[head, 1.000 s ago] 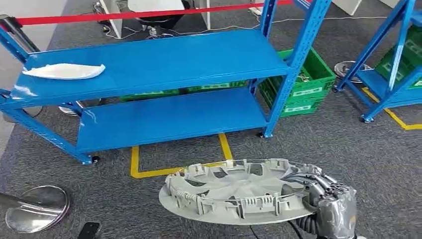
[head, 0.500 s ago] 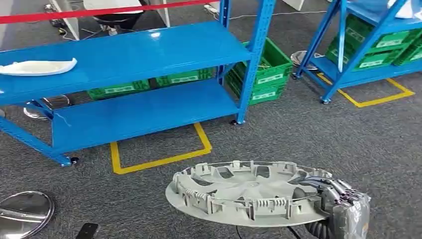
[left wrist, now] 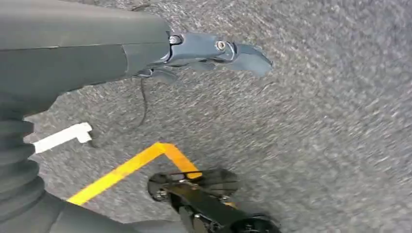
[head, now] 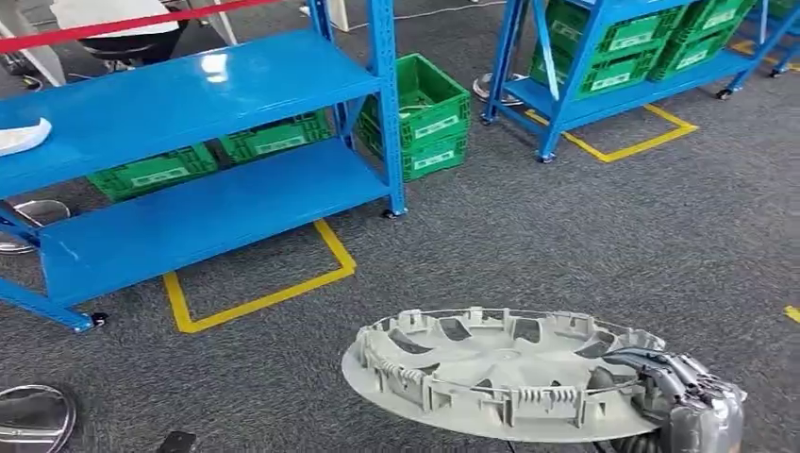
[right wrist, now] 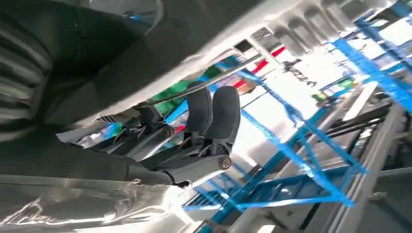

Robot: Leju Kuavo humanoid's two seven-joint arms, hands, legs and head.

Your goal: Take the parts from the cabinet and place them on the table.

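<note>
A grey plastic wheel cover hangs level over the carpet, ribbed inner side up. My right hand grips its rim at the near right. In the right wrist view dark fingers curl over the cover's edge. A white curved part lies on the top shelf of the blue cabinet, at the far left edge of the head view. My left hand hangs over the grey carpet, fingers stretched out and holding nothing.
Green crates stand beside and under the blue cabinet. A second blue rack with green crates stands at the back right. Yellow tape marks the floor. A round metal base sits at the lower left.
The whole view has swung to the right, so the cabinet and white part slid toward the left edge. The wheel cover stays in my right hand.
</note>
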